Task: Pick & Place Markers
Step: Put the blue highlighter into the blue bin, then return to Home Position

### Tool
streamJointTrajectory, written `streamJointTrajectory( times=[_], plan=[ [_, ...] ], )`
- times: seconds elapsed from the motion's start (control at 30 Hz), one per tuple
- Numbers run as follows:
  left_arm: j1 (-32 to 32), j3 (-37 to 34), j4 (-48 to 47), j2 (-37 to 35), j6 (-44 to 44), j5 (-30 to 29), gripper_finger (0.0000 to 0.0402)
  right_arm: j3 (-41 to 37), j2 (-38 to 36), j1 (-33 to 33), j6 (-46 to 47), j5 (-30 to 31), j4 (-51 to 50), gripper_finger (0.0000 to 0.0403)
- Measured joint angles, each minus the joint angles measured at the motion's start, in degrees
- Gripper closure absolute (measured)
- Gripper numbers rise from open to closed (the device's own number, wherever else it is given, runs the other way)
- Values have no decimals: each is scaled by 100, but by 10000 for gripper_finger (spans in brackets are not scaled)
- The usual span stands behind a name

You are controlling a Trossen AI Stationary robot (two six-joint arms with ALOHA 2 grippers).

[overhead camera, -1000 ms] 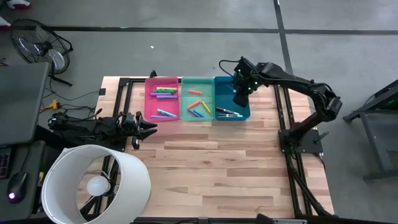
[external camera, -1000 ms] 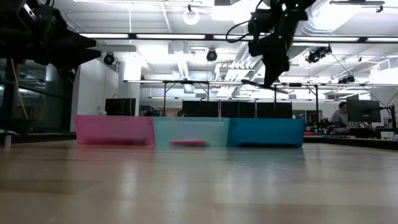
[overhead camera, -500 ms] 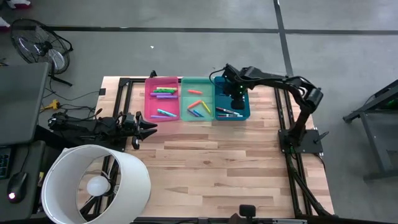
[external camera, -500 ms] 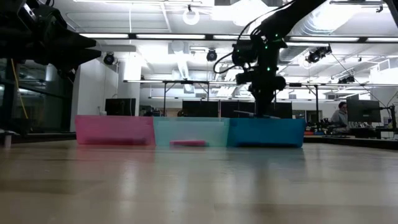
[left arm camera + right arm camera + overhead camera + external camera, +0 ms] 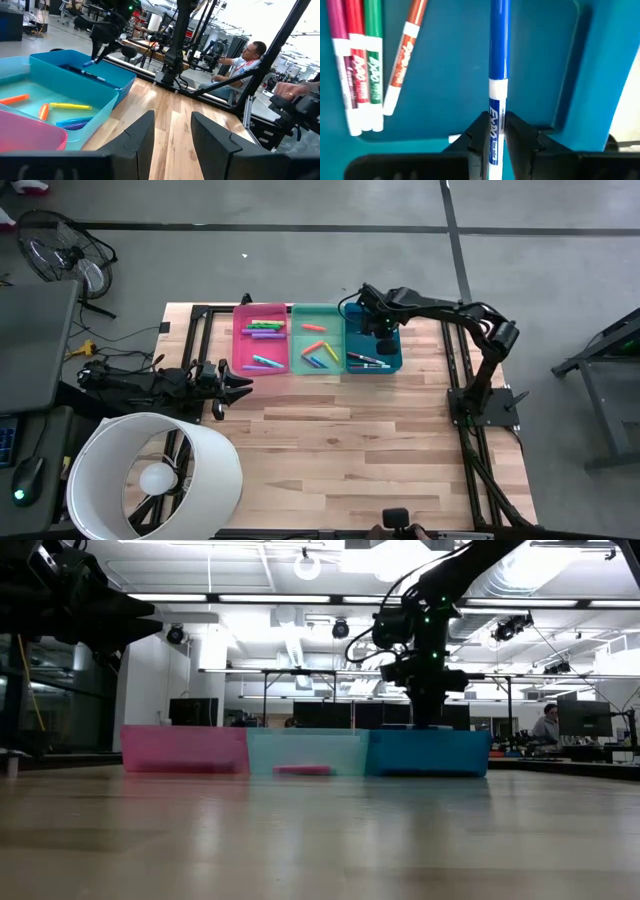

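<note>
The wooden table (image 5: 340,440) fills the middle of the high view. At its upper edge three bins stand in a row, touching: a pink bin (image 5: 241,340), a green bin (image 5: 318,311) and a blue bin (image 5: 395,360). The right arm reaches from the right side of the frame over the blue bin, and the right gripper (image 5: 380,335) is opening to let go of a blue marker (image 5: 498,65) above the bin floor. More markers (image 5: 366,362) lie in the blue bin, and others in the pink and green ones. The left gripper (image 5: 238,383) waits at the left edge of the table, fingers apart and holding nothing.
</note>
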Motion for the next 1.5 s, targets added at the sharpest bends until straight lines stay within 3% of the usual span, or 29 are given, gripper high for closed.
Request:
streamJointTrajectory(
  times=[0.2, 0.37, 0.47, 0.57, 0.67, 0.8, 0.97, 1.2, 1.33, 1.5],
  plan=[
    [0, 0, 0, 1, 1, 1, 275, 0, -36, 182, 235, 50, -114, 341],
    [-1, 0, 1, 0, 0, 0, 275, 0, -157, 448, 687, 491, -176, 287],
    [0, 0, 0, 0, -1, 0, 275, 0, -251, 592, 1384, 942, -281, 240],
    [0, 0, 0, 0, -1, -1, 275, 0, -444, 731, 2699, 1257, -679, 198],
    [-2, 0, 0, 1, -1, 0, 275, 0, -786, 865, 3852, 544, -1040, 167],
    [-2, 0, 0, -1, 1, 0, 275, 0, -1395, 1253, 4717, -527, -1097, 153],
    [-1, 0, 0, 1, 0, 1, 275, 0, -2216, 2069, 5478, -532, -1091, 156],
    [-1, 0, 0, 0, 0, -1, 275, 2, -3010, 3252, 6377, 138, -935, 187],
    [0, 0, 0, 0, 0, 1, 275, 2, -3099, 3598, 6643, 389, -1017, 233],
    [0, 0, 0, 1, 0, 1, 275, 2, -3080, 3698, 6846, 520, -1024, 324]
  ],
)
